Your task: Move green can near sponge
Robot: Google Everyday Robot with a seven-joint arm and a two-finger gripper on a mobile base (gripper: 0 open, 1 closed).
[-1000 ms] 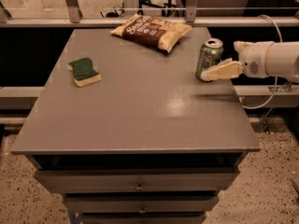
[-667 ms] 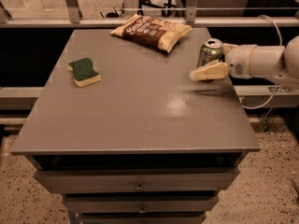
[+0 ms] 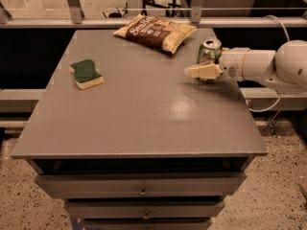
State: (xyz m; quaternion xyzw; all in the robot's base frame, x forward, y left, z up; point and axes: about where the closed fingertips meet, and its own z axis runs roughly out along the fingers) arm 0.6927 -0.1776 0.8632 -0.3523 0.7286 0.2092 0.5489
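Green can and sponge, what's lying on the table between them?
In the camera view, only bare table separates green can from sponge; the gripper is at the can, snack bag farther back.

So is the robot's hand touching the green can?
Cannot tell. In the camera view the gripper reaches in from the right and overlaps the lower front of the green can, so any contact or gap is hidden.

Table top: bare grey surface spans middle and front, from the gripper at the right edge across to the sponge at left. Obstacles: green can between gripper's fingers; snack bag at far edge, near can, on its left.
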